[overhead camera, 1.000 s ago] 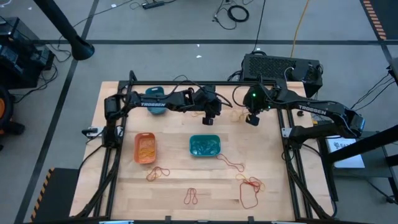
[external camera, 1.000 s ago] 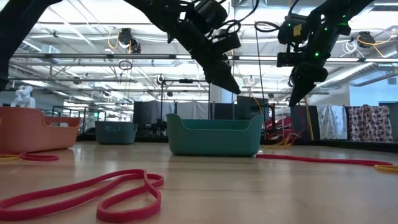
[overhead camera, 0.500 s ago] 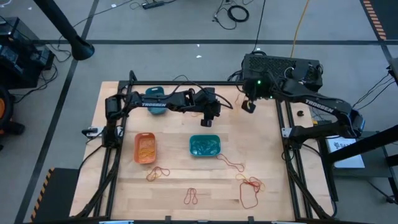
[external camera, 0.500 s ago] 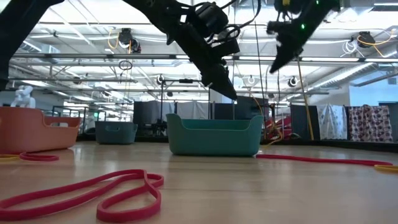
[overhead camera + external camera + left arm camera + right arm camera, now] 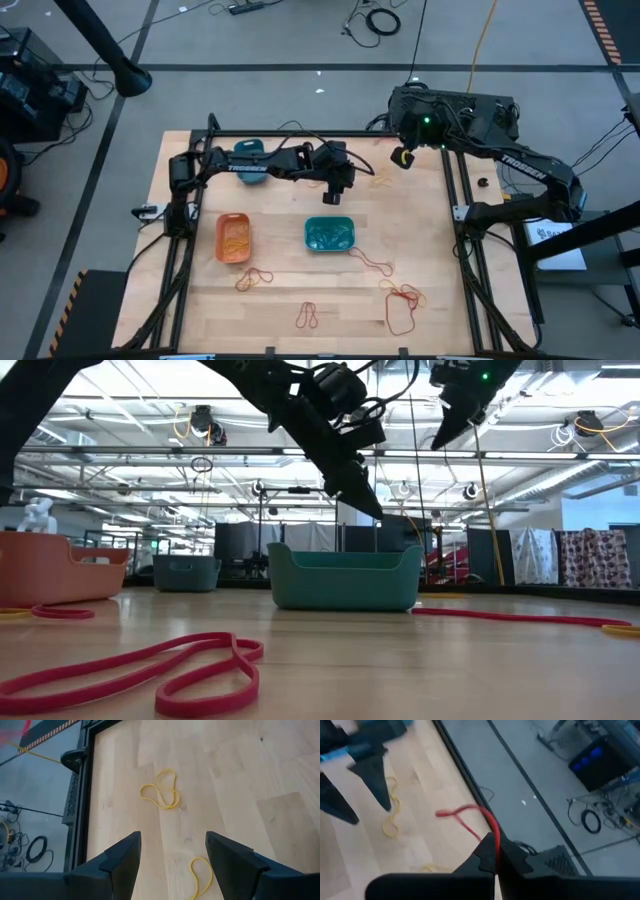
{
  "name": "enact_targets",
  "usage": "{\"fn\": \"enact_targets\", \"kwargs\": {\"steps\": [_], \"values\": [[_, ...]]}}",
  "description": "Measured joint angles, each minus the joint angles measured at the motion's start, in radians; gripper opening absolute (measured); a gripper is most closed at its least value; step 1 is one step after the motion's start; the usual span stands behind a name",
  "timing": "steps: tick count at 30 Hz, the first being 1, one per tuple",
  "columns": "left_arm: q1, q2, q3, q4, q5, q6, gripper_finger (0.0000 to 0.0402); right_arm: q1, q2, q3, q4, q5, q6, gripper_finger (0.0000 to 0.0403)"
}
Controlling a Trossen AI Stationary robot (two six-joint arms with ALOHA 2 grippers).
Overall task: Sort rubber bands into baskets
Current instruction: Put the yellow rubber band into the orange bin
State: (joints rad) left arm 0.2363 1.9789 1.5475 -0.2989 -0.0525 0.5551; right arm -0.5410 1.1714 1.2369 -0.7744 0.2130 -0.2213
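Pinching a red rubber band [image 5: 470, 817] in pressed-together fingers, the right gripper [image 5: 404, 157] hangs over the bench's [image 5: 280, 300] far edge; the left gripper [image 5: 334, 195], fingers spread, hovers behind the teal basket [image 5: 329, 234]

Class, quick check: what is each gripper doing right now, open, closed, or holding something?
Left gripper: open, holding nothing, above the table.
Right gripper: closed on a red rubber band, near the table's far right edge.
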Motion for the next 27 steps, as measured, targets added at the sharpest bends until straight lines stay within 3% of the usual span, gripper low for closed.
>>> {"fn": "enact_targets", "kwargs": {"steps": [6, 16, 22, 27], "values": [[0.000, 0.000, 0.000, -0.003, 0.001, -0.001, 0.0231, -0.043, 0.044, -0.009, -0.094, -0.005, 0.050, 0.0000], [0.000, 0.000, 0.000, -0.036, 0.030, -0.027, 0.0231, -0.166, 0.167, -0.171, -0.154, 0.000, 0.128, 0.0000], [0.000, 0.000, 0.000, -0.087, 0.028, -0.027, 0.0231, -0.225, 0.204, -0.188, -0.151, 0.110, 0.140, 0.0001], [0.000, 0.000, 0.000, -0.143, 0.025, -0.026, 0.0231, -0.251, 0.206, -0.188, -0.159, 0.059, 0.131, 0.0031]]}}
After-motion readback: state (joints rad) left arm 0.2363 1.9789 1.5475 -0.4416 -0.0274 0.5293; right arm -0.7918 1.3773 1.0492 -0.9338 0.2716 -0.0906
